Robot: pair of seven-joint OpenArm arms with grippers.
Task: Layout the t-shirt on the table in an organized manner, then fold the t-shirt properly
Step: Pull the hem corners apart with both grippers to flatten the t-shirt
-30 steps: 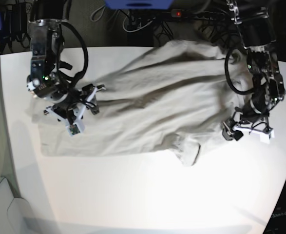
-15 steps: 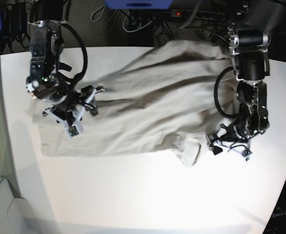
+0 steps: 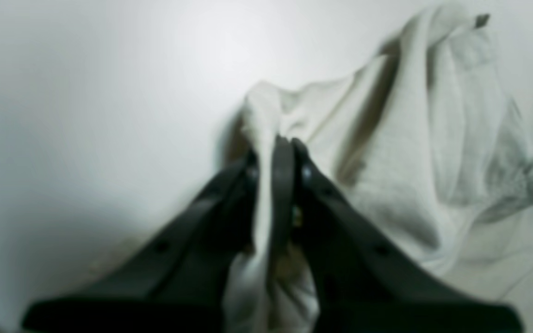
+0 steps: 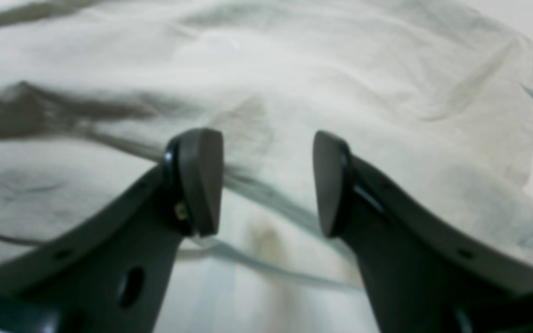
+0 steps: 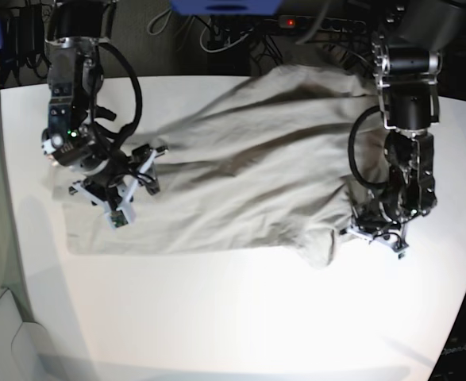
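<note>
The light grey-beige t-shirt lies spread and wrinkled across the white table, with a folded sleeve at its front right. My left gripper is at the shirt's right edge, by that sleeve. In the left wrist view it is shut on a pinch of shirt cloth. My right gripper hovers over the shirt's left part. In the right wrist view it is open and empty, with the shirt right below the fingers.
Cables, a blue box and a power strip with a red light lie beyond the table's far edge. The table's right edge runs close to the left arm. Bare white tabletop shows in front of the shirt.
The left arm moved in from the bare table to the shirt's right edge and shut on the cloth; the front sleeve shifted. The right gripper stayed almost in place.
</note>
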